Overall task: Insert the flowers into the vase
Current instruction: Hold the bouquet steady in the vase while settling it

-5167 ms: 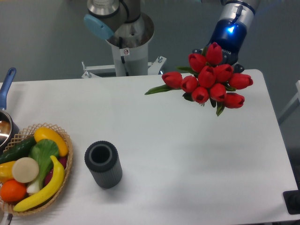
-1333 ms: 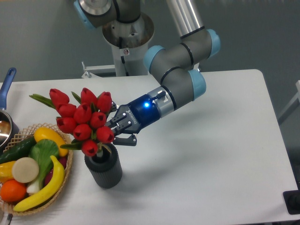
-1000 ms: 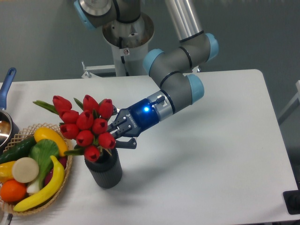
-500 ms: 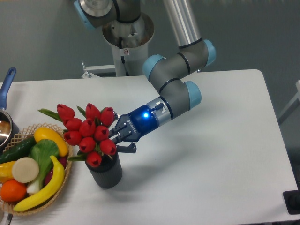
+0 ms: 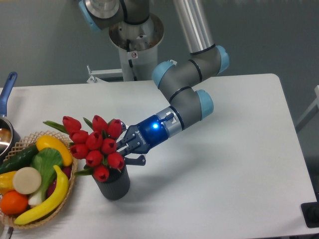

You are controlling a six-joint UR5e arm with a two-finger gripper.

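Observation:
The flowers, a bunch of red closed tulip heads with green leaves, tilt to the left over the mouth of the vase. Their stems go down into the vase and hide its opening. The vase is a dark grey ribbed cylinder standing on the white table, left of centre near the front. My gripper reaches in from the right, just above the vase's rim, and is shut on the flowers' stems right behind the heads.
A wicker basket of toy fruit and vegetables stands just left of the vase, nearly under the tulip heads. A pot with a blue handle sits at the left edge. The arm's base stands behind the table.
The gripper has carried the flowers from above the far right of the table over to the vase. In the last second they sank lower and shifted slightly right, with the stems going into the vase.

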